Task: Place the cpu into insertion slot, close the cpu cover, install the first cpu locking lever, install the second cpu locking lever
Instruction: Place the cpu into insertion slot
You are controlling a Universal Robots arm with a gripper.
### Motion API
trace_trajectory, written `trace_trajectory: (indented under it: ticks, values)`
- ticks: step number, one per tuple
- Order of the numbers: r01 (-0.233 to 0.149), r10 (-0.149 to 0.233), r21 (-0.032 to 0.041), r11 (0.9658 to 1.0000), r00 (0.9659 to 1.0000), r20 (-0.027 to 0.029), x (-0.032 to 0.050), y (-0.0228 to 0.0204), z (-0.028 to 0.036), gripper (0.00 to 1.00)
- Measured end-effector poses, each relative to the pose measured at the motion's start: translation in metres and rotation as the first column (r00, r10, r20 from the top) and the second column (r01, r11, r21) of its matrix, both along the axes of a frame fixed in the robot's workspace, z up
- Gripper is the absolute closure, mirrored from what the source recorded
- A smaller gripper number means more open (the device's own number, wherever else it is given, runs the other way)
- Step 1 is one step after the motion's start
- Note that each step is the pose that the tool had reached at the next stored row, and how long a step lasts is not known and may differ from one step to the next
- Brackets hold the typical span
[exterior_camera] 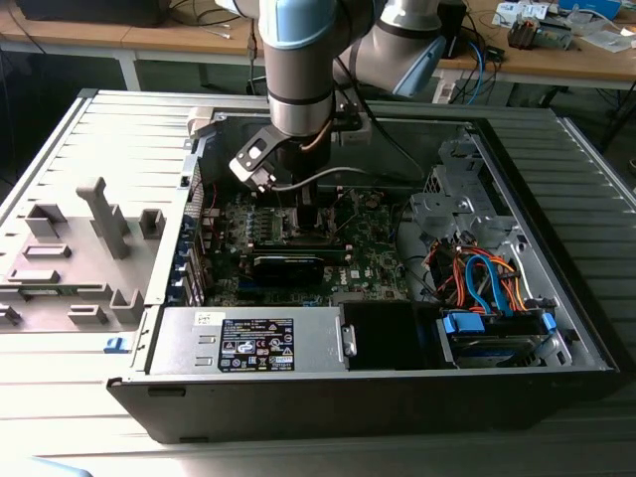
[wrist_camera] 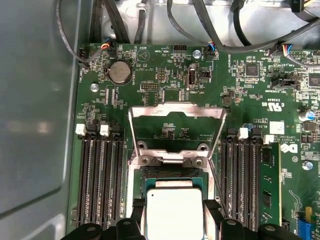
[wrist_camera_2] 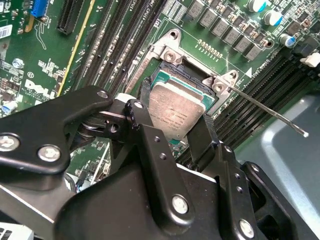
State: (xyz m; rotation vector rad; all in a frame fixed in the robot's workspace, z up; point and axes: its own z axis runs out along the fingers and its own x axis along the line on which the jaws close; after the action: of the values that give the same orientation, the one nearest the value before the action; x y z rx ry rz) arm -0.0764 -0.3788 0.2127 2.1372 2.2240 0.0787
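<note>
A: Gripper state?
B: Clenched on the cpu, fingers at two opp. edges (second wrist view).
A: Cpu posn.?
B: Just above the insertion slot. The cpu cover is swung open (first wrist view). One locking lever juts free.

The arm is silver-grey with pale blue joint caps; its pincer is matte black, studded with silver screws.
</note>
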Motion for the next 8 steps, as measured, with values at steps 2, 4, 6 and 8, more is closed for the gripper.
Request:
trace_trajectory:
  ticks: [2,4,6,8]
  values:
    - [0.004,-0.004,0.0000,1.0000,1.0000,-0.0001,0.0011,0.0000,-0.0021,0.45]
    - [0.008,-0.008,-0.0001,1.0000,1.0000,-0.0001,0.0014,0.0000,-0.0041,0.45]
    - [0.013,-0.013,-0.0001,0.9999,0.9999,-0.0001,0.0015,0.0000,-0.0057,0.45]
    - [0.022,-0.022,-0.0001,0.9998,0.9998,-0.0001,0.0016,0.0000,-0.0078,0.45]
